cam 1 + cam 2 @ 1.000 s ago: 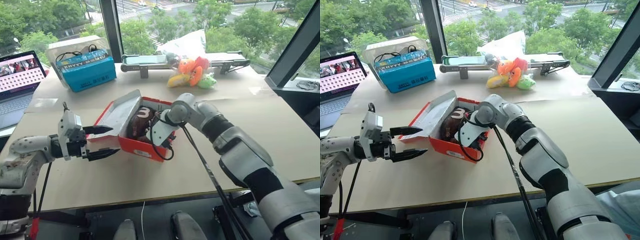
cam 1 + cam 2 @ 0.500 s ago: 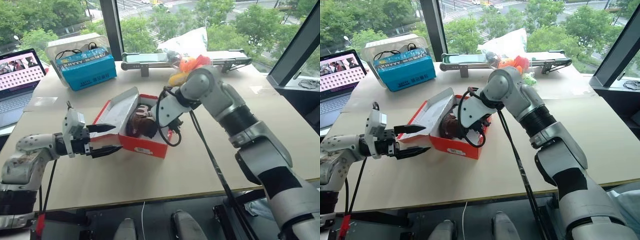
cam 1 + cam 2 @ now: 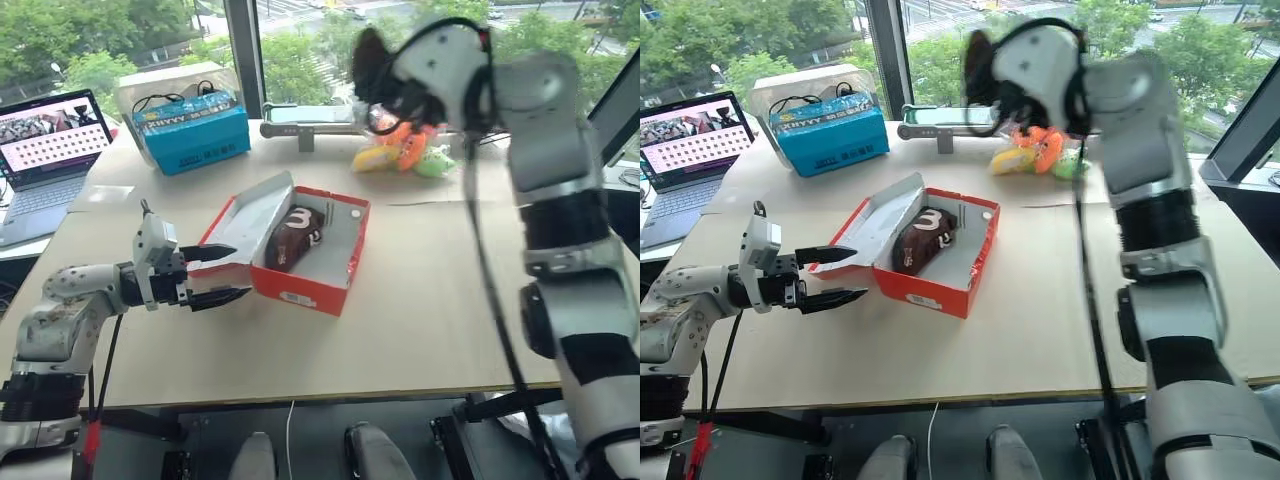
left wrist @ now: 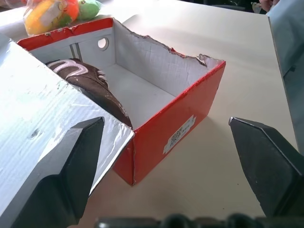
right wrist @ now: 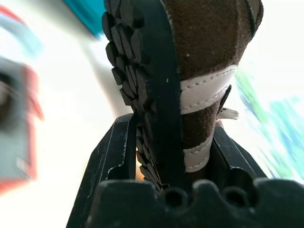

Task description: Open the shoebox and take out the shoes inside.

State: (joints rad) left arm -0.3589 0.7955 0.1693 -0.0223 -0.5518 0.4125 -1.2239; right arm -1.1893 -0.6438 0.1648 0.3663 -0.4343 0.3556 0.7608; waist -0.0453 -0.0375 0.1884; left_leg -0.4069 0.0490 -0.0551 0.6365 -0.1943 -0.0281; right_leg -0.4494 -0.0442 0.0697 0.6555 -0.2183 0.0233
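I see a pale tabletop [image 3: 420, 320] carrying the open red shoebox [image 3: 300, 285] near its middle, a blue box [image 3: 190, 140] and plush toys [image 3: 405, 158] toward the window, and a laptop [image 3: 45, 140] at its left edge.

Head eyes: look down over my table [image 3: 420, 300], sharing the box [image 3: 310, 285].
Left wrist: close on box.
Right wrist: tight on shoe [image 5: 190, 71].
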